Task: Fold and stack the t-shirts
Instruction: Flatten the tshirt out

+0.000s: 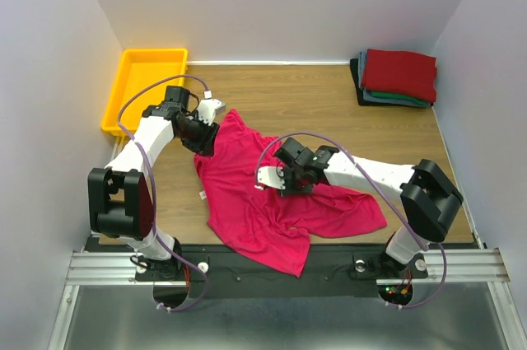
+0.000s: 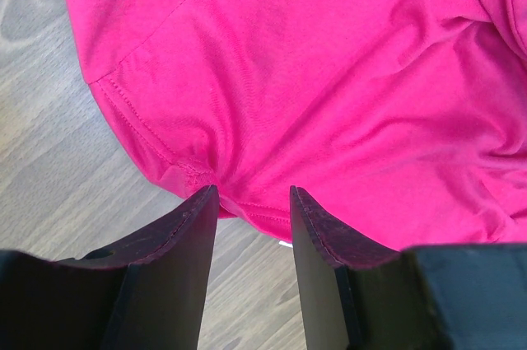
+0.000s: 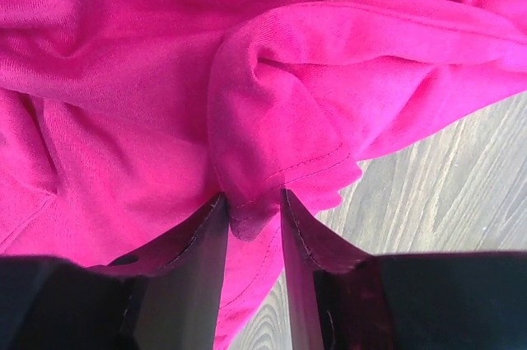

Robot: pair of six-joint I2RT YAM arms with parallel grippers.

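Observation:
A crimson t-shirt (image 1: pixel 263 202) lies crumpled and spread on the wooden table between the arms. My left gripper (image 1: pixel 207 142) (image 2: pixel 254 192) sits low at the shirt's far left edge. Its jaws stand open, with bare wood between them and the stitched hem (image 2: pixel 198 170) just at the tips. My right gripper (image 1: pixel 286 182) (image 3: pixel 253 198) is over the shirt's middle, jaws a little apart, with a bunched fold of hem (image 3: pixel 251 218) lying between the tips. A stack of folded t-shirts (image 1: pixel 398 77), dark red on top with teal and dark ones under it, rests at the far right corner.
A yellow plastic tray (image 1: pixel 123 78) stands at the far left corner, just behind the left arm. White walls close in the table on three sides. A small white tag (image 1: pixel 202 194) lies by the shirt's left edge.

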